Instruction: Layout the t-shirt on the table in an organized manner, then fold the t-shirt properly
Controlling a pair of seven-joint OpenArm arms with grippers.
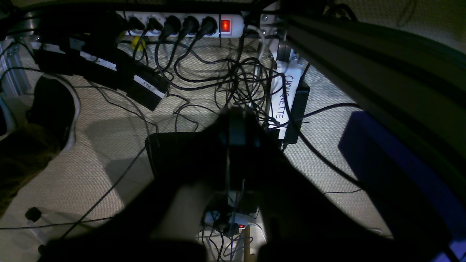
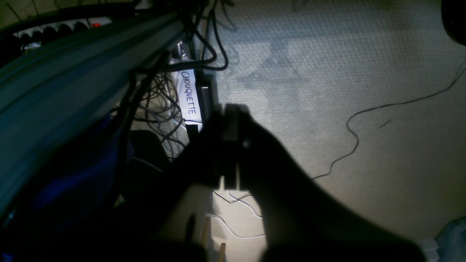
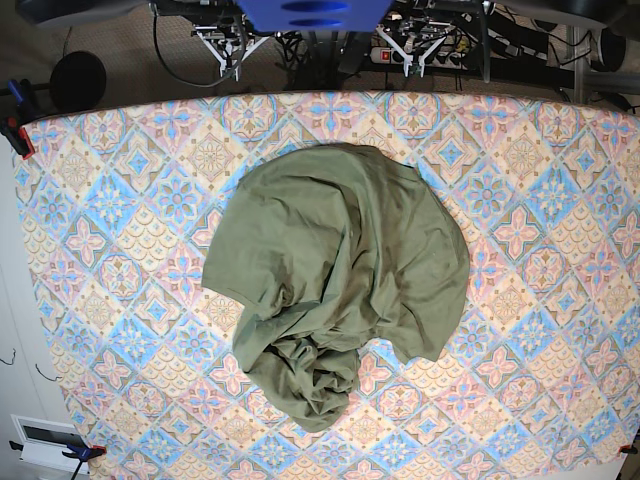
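Beside floor cables (image 1: 233,76), white label (image 1: 285,102) reading "CHOUQUETTE".

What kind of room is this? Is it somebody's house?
Probably a robot lab or workshop, not a home. A crumpled t-shirt lies on a table with a patterned cloth, and beneath it a power strip and tangled cables cover the carpet.

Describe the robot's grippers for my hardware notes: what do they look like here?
Left gripper and right gripper both show as dark, near-black silhouettes against the floor, tapering to narrow fingers. No markings are readable. In the overhead view, pale metal arm parts flank a blue housing.
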